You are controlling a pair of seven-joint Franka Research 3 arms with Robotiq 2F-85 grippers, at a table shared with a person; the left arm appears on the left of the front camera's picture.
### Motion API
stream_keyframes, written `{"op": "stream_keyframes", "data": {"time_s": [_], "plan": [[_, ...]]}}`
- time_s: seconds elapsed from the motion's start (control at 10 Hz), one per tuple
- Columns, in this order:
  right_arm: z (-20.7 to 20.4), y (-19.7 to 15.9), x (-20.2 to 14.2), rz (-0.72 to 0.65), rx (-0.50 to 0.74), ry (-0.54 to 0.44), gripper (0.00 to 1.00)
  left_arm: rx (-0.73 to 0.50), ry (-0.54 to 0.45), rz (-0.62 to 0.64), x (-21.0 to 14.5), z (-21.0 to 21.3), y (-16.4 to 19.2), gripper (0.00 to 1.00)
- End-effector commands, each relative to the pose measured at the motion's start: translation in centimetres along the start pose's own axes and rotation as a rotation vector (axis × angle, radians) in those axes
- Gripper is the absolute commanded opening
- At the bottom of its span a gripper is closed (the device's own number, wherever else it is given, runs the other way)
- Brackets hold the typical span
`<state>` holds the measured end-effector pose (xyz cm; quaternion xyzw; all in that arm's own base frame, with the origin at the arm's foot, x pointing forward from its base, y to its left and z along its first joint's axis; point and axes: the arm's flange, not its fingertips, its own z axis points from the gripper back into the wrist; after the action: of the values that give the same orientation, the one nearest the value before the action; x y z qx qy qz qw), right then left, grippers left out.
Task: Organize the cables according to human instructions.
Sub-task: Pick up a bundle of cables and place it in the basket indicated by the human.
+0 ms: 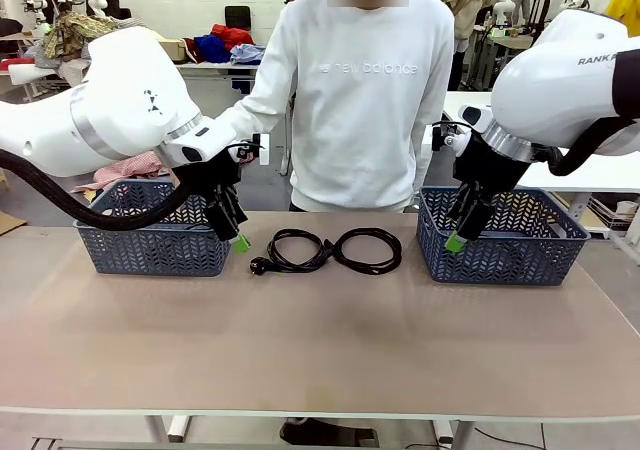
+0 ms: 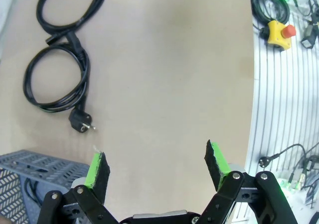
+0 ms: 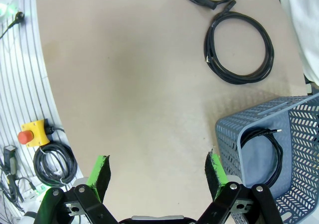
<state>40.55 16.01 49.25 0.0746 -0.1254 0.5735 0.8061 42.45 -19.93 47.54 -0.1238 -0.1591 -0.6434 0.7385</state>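
Front view: beige table (image 1: 320,340), cables (image 1: 335,251) between blue baskets (image 1: 150,250); cluttered workshop behind.

The setting is a robotics lab: a yellow emergency-stop box (image 2: 279,35) lies beside the bench (image 1: 320,350), and clothing piles (image 1: 222,44) cover the tables (image 1: 212,68) behind.

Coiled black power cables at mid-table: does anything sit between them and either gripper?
Nothing visible does. The two coiled black rubber cables lie on the bare beige tabletop. The open left gripper and open right gripper hang at either side, with only table surface between each and the cables.
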Motion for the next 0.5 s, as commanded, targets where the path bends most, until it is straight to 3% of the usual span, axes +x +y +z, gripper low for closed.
{"op": "stream_keyframes", "data": {"time_s": [0.0, 0.4], "plan": [[0.1, -0.1, 0.3, 0.000, 0.000, 0.003, 1.00, 0.015, 0.053, -0.050, 1.6, -0.7, 0.5, 1.00], [0.1, -0.1, 0.3, 0.000, 0.000, 0.003, 1.00, 0.032, 0.173, -0.147, 6.2, -4.2, 2.8, 1.00]]}}
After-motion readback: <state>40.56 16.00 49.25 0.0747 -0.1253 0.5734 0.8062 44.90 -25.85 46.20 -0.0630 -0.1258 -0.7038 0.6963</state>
